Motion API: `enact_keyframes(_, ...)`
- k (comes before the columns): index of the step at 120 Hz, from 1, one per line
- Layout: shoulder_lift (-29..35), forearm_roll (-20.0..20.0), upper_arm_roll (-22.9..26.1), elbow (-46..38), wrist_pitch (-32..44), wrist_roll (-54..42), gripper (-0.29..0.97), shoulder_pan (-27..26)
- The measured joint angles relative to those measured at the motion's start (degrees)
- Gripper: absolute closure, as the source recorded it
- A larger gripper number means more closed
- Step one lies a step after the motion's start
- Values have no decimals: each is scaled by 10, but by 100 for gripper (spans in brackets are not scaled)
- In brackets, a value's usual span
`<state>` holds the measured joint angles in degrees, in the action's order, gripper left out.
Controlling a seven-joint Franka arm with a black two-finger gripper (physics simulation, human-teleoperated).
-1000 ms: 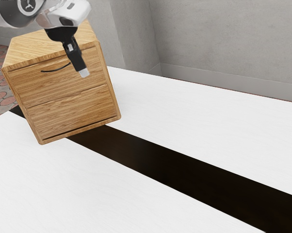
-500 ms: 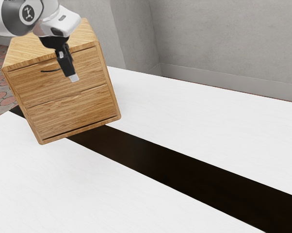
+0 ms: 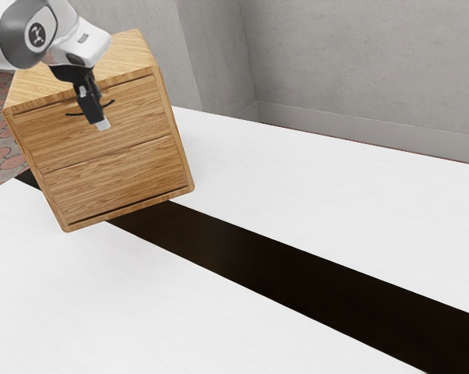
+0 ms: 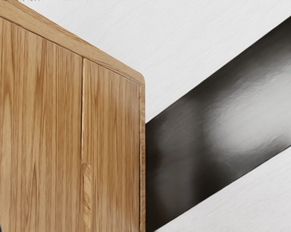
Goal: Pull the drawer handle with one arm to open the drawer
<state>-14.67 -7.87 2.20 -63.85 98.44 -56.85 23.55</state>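
Upper left of the frame, the hand (image 3: 100, 123) hangs at the thin handle (image 3: 72, 114) of the shut top drawer (image 3: 137, 109); released or clenched, I cannot tell. A poor catch on so slim a handle could slip, or pulling might drag the cabinet (image 3: 110, 167).

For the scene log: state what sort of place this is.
Probably a bare indoor test room, simulated: plain grey walls with a skirting board, a white table crossed by a dark strip, and a wooden drawer cabinet standing on it.

White arm (image 3: 77, 40) with a round grey joint cap (image 3: 33, 33); slim black hand (image 3: 100, 123)
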Motion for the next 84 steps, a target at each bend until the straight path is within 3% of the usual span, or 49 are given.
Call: enact_keyframes(84, -36, 0, 0, 3, 46, -20, 0, 34)
